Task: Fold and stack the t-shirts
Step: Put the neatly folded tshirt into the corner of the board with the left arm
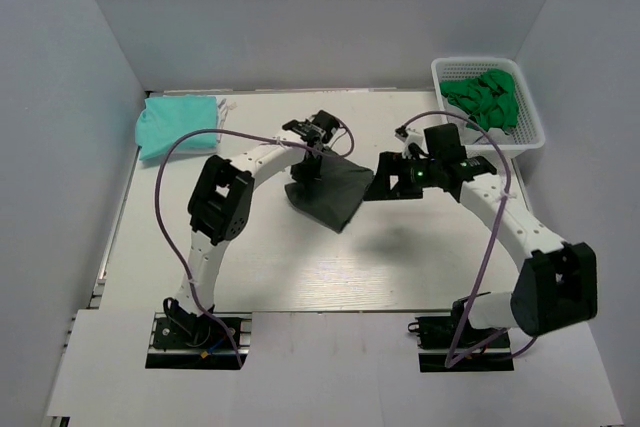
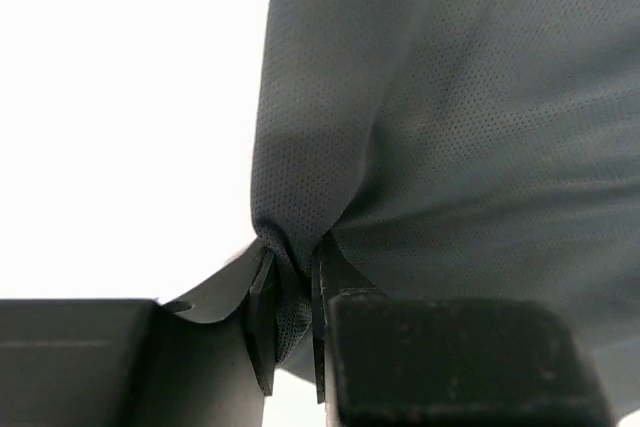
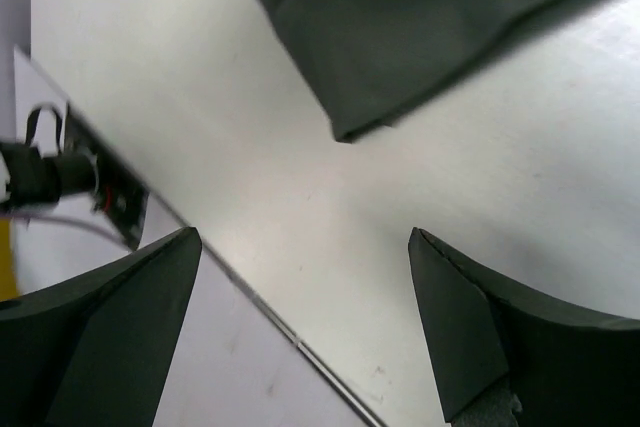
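A dark grey-green t-shirt [image 1: 334, 192] hangs folded in mid table, one corner lifted. My left gripper [image 1: 314, 160] is shut on that corner; in the left wrist view the cloth [image 2: 440, 117] bunches between the fingers [image 2: 263, 307]. My right gripper [image 1: 385, 181] is open and empty, just right of the shirt; in the right wrist view the shirt's lower corner [image 3: 420, 27] lies ahead of the spread fingers [image 3: 455, 332]. A folded light mint-teal t-shirt [image 1: 178, 123] lies at the far left. Bright green t-shirts [image 1: 487, 99] fill the basket.
A white mesh basket [image 1: 531, 137] stands at the far right corner. Grey walls close in the table on three sides. The table's near edge [image 3: 260, 297] shows in the right wrist view, with the left arm's base [image 3: 60, 172] beyond it.
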`<control>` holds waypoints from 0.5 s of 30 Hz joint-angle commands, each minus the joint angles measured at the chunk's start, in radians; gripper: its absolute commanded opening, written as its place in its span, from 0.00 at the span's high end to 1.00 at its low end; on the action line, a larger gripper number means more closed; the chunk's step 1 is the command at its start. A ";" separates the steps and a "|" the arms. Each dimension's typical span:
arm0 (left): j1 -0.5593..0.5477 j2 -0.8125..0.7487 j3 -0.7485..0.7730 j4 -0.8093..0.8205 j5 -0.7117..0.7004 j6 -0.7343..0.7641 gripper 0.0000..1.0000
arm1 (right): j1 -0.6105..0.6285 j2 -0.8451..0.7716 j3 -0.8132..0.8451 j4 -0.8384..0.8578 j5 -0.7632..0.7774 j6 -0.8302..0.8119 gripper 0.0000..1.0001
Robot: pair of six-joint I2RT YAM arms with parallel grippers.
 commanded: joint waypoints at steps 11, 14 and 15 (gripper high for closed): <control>0.203 -0.073 0.178 -0.030 -0.335 0.313 1.00 | -0.007 -0.240 -0.039 0.236 0.353 0.120 0.10; 0.253 -0.092 0.178 0.030 -0.357 0.378 1.00 | -0.007 -0.231 -0.010 0.230 0.382 0.107 0.10; 0.263 -0.104 0.178 0.049 -0.357 0.410 1.00 | -0.004 -0.222 -0.002 0.230 0.388 0.102 0.10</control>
